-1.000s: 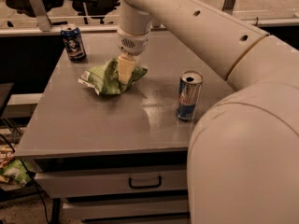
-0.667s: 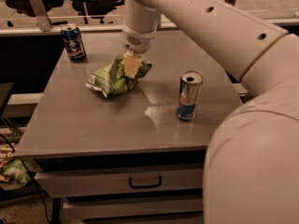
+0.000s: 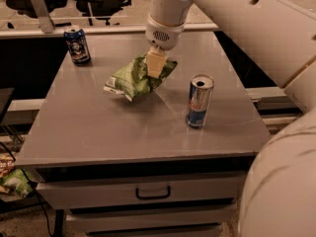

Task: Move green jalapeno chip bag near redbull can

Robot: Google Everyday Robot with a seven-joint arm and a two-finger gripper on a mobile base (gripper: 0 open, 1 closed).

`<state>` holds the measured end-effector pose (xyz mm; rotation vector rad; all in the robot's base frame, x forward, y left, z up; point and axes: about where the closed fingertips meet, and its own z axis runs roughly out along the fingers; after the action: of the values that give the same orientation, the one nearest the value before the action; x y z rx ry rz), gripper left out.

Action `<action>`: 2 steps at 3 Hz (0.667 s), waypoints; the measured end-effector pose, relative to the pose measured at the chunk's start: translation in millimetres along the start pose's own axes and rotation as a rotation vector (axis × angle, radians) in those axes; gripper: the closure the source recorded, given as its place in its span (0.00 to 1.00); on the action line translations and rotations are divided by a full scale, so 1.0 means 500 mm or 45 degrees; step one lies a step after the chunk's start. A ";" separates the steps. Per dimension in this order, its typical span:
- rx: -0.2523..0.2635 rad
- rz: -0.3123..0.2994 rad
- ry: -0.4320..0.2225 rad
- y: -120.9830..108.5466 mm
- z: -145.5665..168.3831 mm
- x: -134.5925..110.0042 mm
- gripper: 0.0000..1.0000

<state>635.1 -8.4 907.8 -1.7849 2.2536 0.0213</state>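
Note:
The green jalapeno chip bag (image 3: 132,79) is crumpled light green with white print, near the middle of the grey table (image 3: 98,127). My gripper (image 3: 155,68) comes down from above and is shut on the bag's right upper edge. The bag seems lifted slightly, its left end hanging low over the table. The redbull can (image 3: 199,100) stands upright to the right of the bag, blue and silver with an open silver top, about a can's width from the bag's right end.
A shorter dark-blue can with a white picture (image 3: 77,45) stands at the table's far left corner. My large white arm (image 3: 256,28) fills the right side of the view. A drawer with a handle (image 3: 153,193) is under the table front. Office chairs stand behind.
The gripper has carried the chip bag to the right, closer to the redbull can. The bag's left end now hangs lower.

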 end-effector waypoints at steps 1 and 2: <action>-0.042 -0.066 0.005 -0.015 -0.006 0.064 1.00; -0.084 -0.127 0.006 -0.034 0.005 0.106 0.96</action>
<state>640.9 -62.7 896.5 -1.9304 2.1883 0.0735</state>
